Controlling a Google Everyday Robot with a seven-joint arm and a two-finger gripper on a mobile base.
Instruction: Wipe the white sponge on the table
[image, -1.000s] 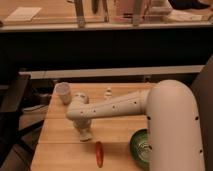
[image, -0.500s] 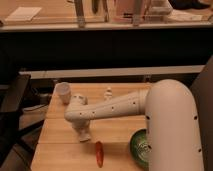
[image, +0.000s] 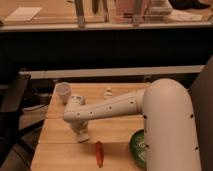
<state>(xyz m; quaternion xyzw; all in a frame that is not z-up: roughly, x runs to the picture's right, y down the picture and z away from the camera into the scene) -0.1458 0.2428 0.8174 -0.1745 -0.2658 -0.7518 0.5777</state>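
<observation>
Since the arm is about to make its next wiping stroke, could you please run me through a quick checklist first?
1. Gripper down at the wooden table, near its left middle: ok.
2. White sponge under the gripper: cannot tell; a pale shape shows there, but the arm covers it.
3. White paper cup apart from the arm, at the back left: ok.
4. Red elongated object lies close in front of the gripper: not ok for a forward stroke.
5. Green round bowl at the right, beside the arm: ok.
6. Small white figure at the back, apart: ok.
</observation>
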